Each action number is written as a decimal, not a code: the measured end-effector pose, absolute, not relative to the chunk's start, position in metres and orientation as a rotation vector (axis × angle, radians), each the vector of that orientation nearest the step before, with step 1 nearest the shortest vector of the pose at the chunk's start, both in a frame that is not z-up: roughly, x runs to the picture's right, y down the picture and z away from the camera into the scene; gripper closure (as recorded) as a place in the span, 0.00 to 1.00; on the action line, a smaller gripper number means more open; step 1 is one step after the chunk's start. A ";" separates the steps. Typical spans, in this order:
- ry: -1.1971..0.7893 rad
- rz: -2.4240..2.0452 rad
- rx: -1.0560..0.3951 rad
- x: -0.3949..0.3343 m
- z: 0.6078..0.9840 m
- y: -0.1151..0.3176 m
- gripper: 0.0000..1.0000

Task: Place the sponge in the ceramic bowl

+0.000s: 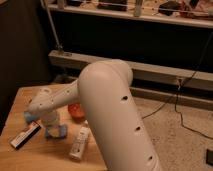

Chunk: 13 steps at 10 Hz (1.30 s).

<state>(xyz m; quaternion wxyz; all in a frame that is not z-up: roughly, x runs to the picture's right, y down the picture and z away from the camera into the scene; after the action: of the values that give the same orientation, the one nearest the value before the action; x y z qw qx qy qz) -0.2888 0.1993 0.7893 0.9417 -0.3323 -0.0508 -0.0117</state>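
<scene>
The light blue sponge [56, 131] is just above the wooden table [20, 102], held in my gripper [50, 124] at the end of the white arm. The orange-red ceramic bowl [75, 111] stands just to the right of the gripper, partly hidden behind the arm's big white link [112, 105].
A white bottle [80, 142] lies on its side in front of the bowl. A dark flat bar-shaped pack [25, 136] rests near the table's left front edge. Another blue object [29, 117] peeks out left of the wrist. A floor with cables lies to the right.
</scene>
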 end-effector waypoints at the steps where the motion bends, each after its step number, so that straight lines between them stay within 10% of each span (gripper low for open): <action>1: -0.136 -0.001 -0.647 -0.294 0.777 0.178 1.00; 6: -0.186 0.075 -0.509 -0.277 0.736 0.099 1.00; 13: -0.105 0.272 -0.423 -0.190 0.772 0.029 1.00</action>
<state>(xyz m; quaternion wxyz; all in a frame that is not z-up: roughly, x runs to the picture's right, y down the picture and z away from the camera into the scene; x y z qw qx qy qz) -0.1902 0.0290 0.7716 0.9672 -0.2089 -0.0521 0.1347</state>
